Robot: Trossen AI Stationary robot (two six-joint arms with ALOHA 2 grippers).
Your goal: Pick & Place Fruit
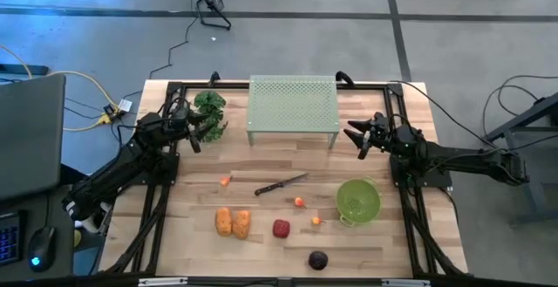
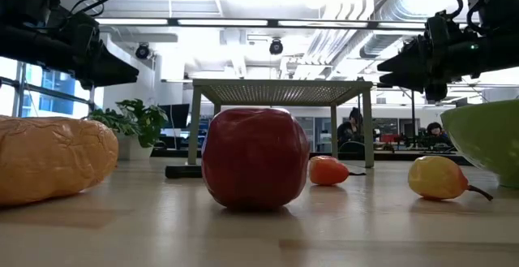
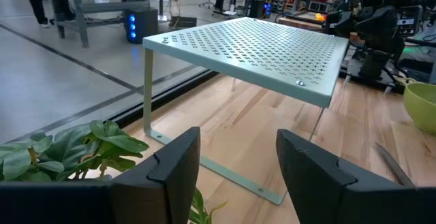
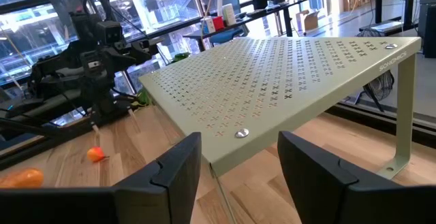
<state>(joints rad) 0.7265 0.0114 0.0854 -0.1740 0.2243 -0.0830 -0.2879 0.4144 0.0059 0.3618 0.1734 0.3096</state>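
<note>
The fruit lies on the near half of the table: two orange oblong pieces [image 1: 233,222], a red apple-like piece [image 1: 281,228], a dark purple round one [image 1: 318,260], two tiny orange-red ones [image 1: 227,181] [image 1: 300,202] [image 1: 316,221] and a tiny yellow one. In the low view the red piece [image 2: 255,158] rests on its base in front. My left gripper [image 1: 199,134] [image 3: 238,166] hovers open at the far left, beside the leafy bunch. My right gripper [image 1: 357,139] [image 4: 240,163] hovers open at the far right, facing the perforated rack. Neither touches anything.
A pale green perforated rack [image 1: 293,105] stands at the far middle. A leafy green bunch [image 1: 210,110] lies far left, a slim dark knife [image 1: 281,185] mid-table, a green bowl [image 1: 358,199] at right. Bare wood lies between the rack and the fruit.
</note>
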